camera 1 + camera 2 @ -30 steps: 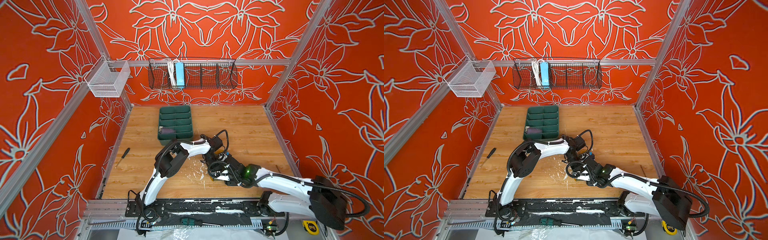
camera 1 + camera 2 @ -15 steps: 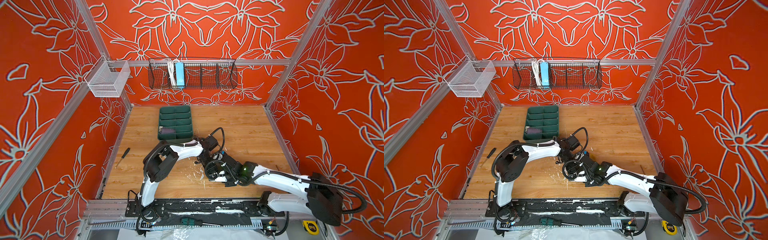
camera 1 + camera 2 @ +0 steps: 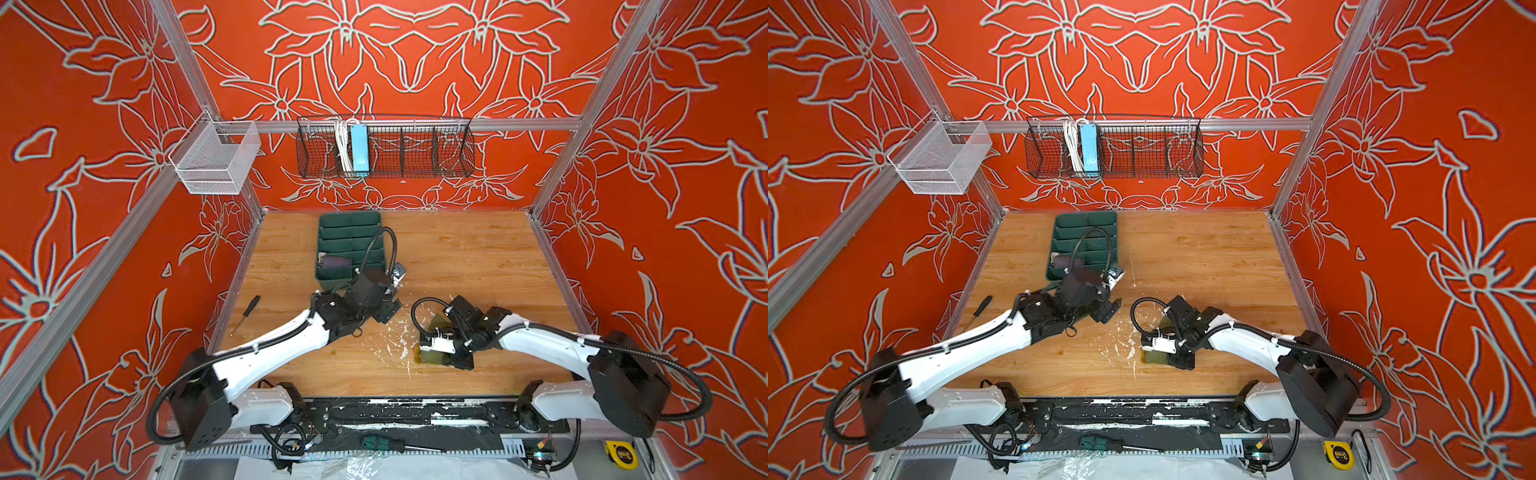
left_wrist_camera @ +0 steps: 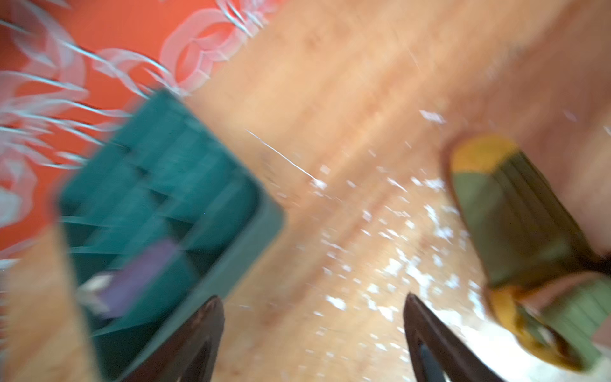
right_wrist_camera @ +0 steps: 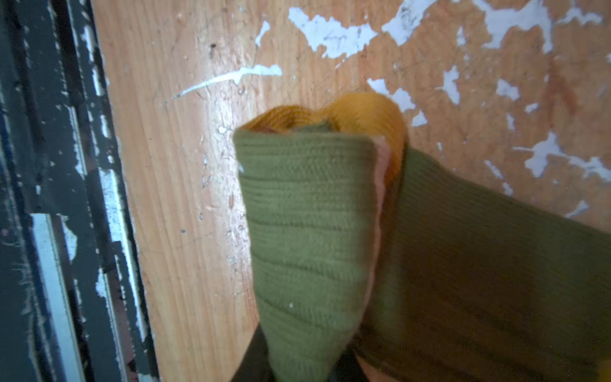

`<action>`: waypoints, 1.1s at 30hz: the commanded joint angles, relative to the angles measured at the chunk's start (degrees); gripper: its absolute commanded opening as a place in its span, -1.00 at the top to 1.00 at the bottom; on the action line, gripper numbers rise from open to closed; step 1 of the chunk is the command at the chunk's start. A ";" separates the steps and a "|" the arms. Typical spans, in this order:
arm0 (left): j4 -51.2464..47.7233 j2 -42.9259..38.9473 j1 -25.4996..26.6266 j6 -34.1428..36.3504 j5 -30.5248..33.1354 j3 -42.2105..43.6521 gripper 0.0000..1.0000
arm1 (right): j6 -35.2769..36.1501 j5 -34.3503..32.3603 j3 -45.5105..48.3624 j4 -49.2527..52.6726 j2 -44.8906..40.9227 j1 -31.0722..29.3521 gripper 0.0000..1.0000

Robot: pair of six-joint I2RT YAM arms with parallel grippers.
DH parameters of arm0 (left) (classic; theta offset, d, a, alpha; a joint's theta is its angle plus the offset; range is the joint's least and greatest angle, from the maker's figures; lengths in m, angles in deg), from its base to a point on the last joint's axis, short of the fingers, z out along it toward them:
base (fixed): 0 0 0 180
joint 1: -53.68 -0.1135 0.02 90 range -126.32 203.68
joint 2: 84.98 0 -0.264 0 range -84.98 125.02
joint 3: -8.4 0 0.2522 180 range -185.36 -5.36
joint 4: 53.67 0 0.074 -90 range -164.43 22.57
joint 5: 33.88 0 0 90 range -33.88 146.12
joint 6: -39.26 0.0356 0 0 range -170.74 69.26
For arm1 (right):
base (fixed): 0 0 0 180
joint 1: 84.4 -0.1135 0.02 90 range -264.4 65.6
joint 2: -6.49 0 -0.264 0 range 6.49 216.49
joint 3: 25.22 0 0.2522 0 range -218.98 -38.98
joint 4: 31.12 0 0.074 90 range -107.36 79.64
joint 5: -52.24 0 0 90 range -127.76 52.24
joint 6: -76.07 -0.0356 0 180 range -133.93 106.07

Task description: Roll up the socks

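**Olive sock pinched, purple sock stowed**

A screwdriver point(image 3: 246, 313) lies at the 9 o'clock edge of the table point(image 3: 478, 257), not in use. The tray point(image 3: 349, 224) sits at 11 o'clock. The purple sock point(image 3: 332, 262) is bundled in a compartment toward the tray's 7 o'clock corner and is probably finished. The left fingers point(image 4: 201, 334) hang just off the tray's 5 o'clock corner, spread wide and holding nothing, so they look free to assist. That wrist view is blurred. The olive sock point(image 5: 310, 231) lies at 5 o'clock from the table's centre, with a fold raised and mustard showing inside it. The right fingers point(image 5: 253, 362), mostly hidden by the knit, are clamped on that fold, likely to keep the roll tight. The rest trails flat toward 12 o'clock.
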 commanded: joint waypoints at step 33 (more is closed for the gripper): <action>33.65 31.79 26.50 34.77 3.54 8.98 -0.30 | 1.46 9.25 -3.40 3.92 11.23 8.63 1.00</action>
